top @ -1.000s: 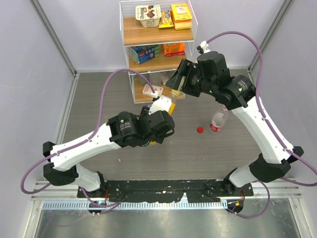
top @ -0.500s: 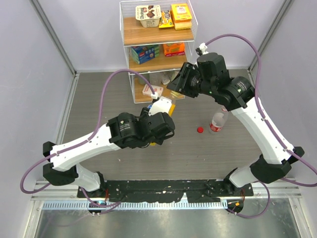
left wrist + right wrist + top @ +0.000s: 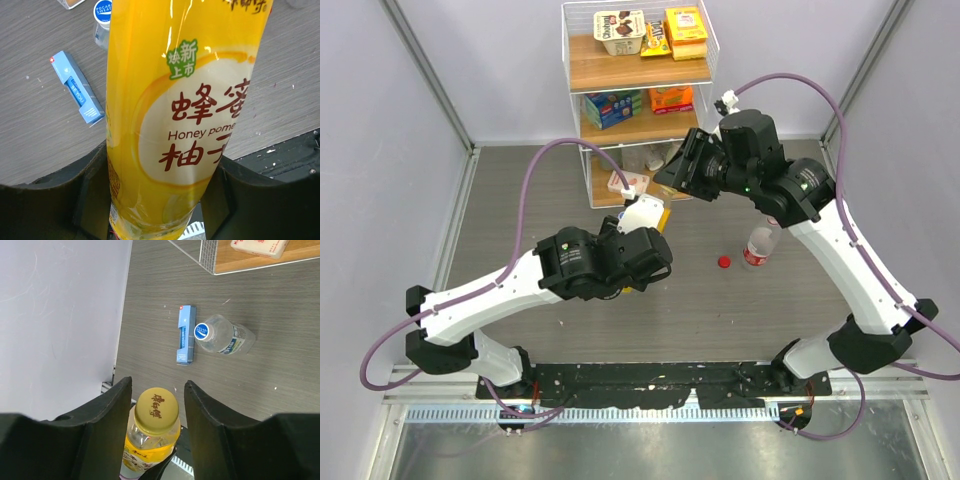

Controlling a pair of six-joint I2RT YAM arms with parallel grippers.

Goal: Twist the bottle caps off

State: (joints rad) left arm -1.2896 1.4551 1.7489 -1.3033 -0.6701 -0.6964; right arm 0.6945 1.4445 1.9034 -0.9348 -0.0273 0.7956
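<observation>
A robotics lab cell: plain partition walls (image 3: 380,120), two bolted-down arms (image 3: 490,295), and a wire shelf (image 3: 588,72) of snack boxes (image 3: 685,30).

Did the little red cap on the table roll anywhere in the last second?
No. The red cap lies where it was, just left of the red-labelled bottle and equally far from the wire shelf.

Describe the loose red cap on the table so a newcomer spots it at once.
From the white wire shelf rack at the back, come nearer to the clear plastic bottle with a red label beside the right arm. The small round red cap lies just left of it, the only loose cap there.
</observation>
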